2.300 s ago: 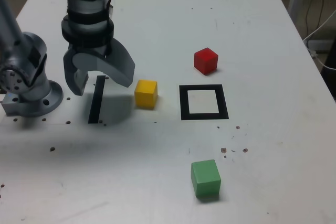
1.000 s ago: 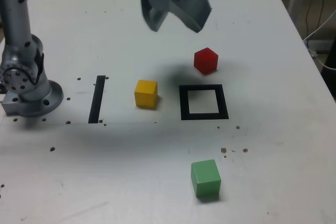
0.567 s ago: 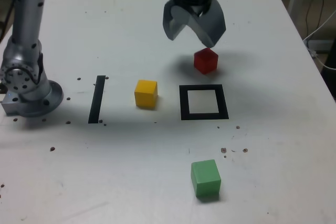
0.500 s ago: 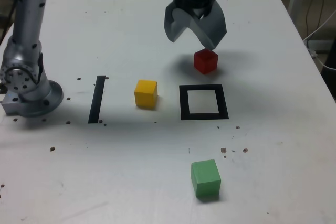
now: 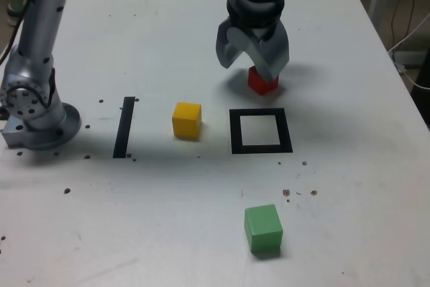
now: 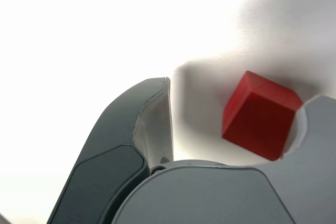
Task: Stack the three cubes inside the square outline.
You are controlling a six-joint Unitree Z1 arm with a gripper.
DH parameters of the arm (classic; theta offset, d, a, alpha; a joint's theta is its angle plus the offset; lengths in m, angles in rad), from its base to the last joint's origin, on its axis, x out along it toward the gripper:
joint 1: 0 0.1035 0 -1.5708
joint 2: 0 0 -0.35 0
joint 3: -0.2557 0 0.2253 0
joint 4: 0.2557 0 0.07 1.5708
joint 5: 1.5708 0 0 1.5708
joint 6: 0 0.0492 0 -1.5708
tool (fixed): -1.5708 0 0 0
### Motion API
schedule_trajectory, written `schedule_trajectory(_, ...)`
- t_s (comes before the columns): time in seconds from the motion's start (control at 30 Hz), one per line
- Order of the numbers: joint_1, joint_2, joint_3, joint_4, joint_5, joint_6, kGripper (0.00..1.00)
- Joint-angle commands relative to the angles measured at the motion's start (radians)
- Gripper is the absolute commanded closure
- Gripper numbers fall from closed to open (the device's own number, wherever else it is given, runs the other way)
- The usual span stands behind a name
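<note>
Nearest in the exterior view, the green cube (image 5: 263,228) sits alone on the white desk (image 5: 168,199), well apart from the other two cubes; beyond it lie a few brownish spots (image 5: 287,193), then the square outline (image 5: 236,132) of thick black tape, its white centre bare; the yellow cube (image 5: 187,121) rests between that outline and the straight black tape strip (image 5: 124,128), with the arm's round base (image 5: 44,132) farther to the exterior view's left; past the outline is the red cube (image 5: 262,84), also outside the tape, partly hidden by one jaw of the pincer (image 5: 248,72); the pincer stands wide, tipped downward over the red cube and gripping nothing; the wrist view shows that cube nearer the broad jaw, which overlaps its edge; whether they touch, I cannot tell.
</note>
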Motion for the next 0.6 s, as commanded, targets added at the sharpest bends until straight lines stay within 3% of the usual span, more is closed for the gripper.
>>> schedule_trajectory(0.0,-0.003,0.004,0.007,-0.013,-0.006,0.002,0.31)
schedule_trajectory(0.37,-0.004,0.007,0.015,-0.042,-0.044,0.01,0.5)
schedule_trajectory(0.57,-0.004,0.007,0.014,-0.045,-0.05,0.011,0.51)
